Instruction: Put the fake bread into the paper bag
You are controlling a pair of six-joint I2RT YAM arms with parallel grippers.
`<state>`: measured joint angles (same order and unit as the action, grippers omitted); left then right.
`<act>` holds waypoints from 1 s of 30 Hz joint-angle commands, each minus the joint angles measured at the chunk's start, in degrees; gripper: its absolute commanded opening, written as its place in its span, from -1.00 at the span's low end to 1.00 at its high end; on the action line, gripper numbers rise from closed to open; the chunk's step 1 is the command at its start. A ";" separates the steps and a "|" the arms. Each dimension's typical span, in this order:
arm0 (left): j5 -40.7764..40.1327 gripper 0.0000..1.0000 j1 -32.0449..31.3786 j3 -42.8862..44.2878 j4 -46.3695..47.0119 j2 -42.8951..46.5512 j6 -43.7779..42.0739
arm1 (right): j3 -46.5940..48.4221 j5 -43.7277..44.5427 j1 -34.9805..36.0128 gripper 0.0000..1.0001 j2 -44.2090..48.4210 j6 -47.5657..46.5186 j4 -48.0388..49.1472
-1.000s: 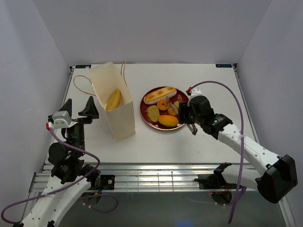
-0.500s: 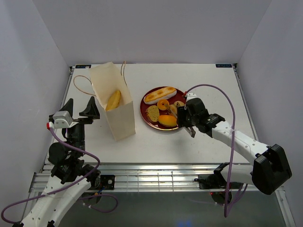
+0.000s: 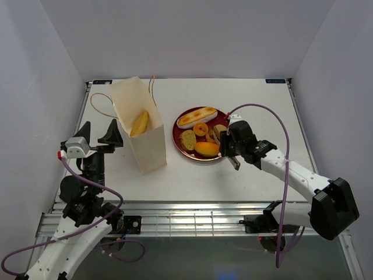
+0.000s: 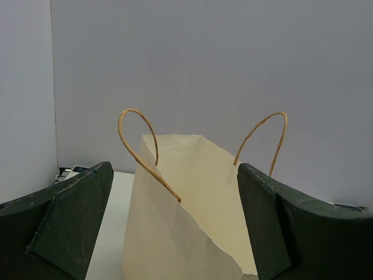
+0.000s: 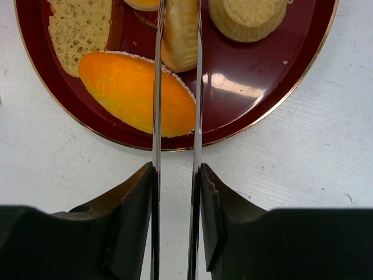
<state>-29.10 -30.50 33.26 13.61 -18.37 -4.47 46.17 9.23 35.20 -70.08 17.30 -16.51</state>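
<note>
Right gripper (image 5: 178,9) is closing tongs on a small roll (image 5: 179,44) at the plate's (image 5: 262,87) 3 o'clock; I am holding left gripper (image 4: 175,169) wide

no readable text, labels, brands or numbers anywhere

Bright, even overhead light, soft faint shadows, small glare spot on red plate (image 5: 224,81), all views sharp.
</note>
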 commanded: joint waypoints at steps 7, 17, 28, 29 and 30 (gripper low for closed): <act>1.07 0.96 -0.26 0.76 -0.60 0.53 0.08 | 5.93 -0.71 -0.22 -0.22 2.49 -1.47 -1.15; 0.98 0.96 -0.44 0.67 -0.51 0.44 0.08 | 14.99 -2.02 -0.31 -0.22 8.21 -2.62 -5.28; 0.80 0.96 -0.44 0.58 -0.51 -0.26 -0.19 | 22.47 -12.82 -0.22 -0.23 11.72 -4.38 -4.49; 0.80 0.96 -0.35 0.58 -0.51 -0.35 -0.19 | 22.90 -13.80 -0.22 -0.24 11.81 -4.47 -4.14; 0.80 0.96 -0.44 0.58 -0.51 -0.44 -0.36 | 23.34 -14.85 -0.22 -0.25 11.99 -4.64 -3.97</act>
<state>-29.06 -30.61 33.26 13.54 -18.15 -4.51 65.47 -0.89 35.11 -60.31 14.06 -23.49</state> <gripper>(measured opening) 0.979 0.385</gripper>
